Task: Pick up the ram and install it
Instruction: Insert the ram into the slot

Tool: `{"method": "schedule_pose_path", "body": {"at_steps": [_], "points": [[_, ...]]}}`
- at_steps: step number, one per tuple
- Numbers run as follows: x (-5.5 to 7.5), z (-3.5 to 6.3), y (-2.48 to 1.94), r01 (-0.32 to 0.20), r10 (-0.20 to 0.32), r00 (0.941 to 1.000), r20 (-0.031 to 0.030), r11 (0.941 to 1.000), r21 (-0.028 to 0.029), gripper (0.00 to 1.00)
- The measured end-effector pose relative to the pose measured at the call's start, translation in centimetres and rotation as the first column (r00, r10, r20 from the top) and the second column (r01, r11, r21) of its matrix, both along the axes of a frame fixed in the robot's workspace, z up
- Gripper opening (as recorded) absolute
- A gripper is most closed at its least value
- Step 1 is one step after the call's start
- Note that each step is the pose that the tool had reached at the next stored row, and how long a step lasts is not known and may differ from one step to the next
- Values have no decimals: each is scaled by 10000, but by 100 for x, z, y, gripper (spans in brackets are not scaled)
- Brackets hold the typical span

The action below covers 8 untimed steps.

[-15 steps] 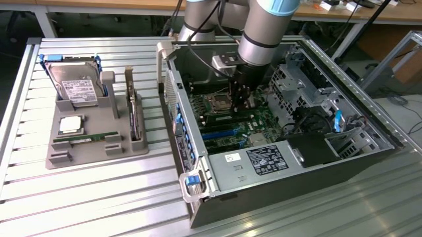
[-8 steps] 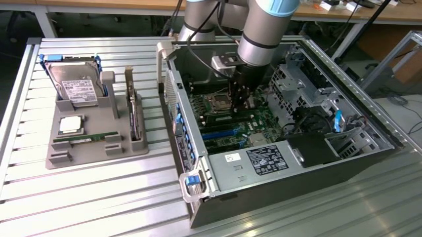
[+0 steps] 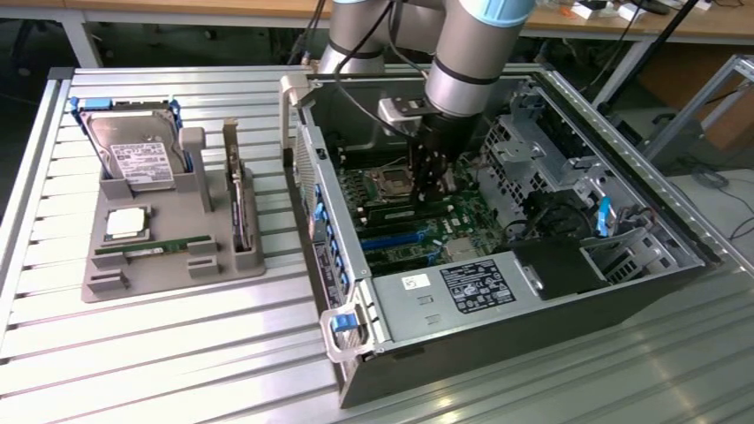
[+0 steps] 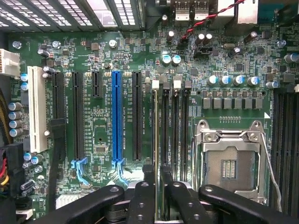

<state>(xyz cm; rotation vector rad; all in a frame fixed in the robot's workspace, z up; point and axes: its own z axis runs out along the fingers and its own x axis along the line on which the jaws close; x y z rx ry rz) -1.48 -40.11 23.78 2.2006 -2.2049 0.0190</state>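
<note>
**Ram at the slots**

Jaws (image 4: 156, 186) are open around the ram (image 4: 155, 135), which stands edge-on over the memory slots (image 4: 175, 126) between the blue slot (image 4: 116, 116) and the empty CPU socket (image 4: 230, 161). From outside, the arm (image 3: 471, 62) reaches down into the open case (image 3: 389, 305). On the tabletop (image 3: 141, 353), a grey holder (image 3: 177, 274) carries a hard drive (image 3: 132, 155) and a processor (image 3: 127, 223).
</note>
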Motion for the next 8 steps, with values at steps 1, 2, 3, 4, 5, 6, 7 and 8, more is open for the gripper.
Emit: {"method": "schedule_pose_path", "body": {"at_steps": [1,2,3,4,5,6,7,8], "points": [[-1,81,4,1,-1,10000,10,10000,-2,19],[-2,138,8,0,0,10000,14,10000,-5,19],[-1,187,34,0,0,10000,17,10000,-6,19],[-1,199,45,0,0,10000,16,10000,-7,11],[2,200,50,-1,1,10000,17,10000,-7,10],[72,198,50,0,0,10000,6,10000,-7,10],[207,193,50,-1,1,10000,-36,10000,-8,10],[293,189,50,0,0,10000,-70,10000,-11,10]]}}
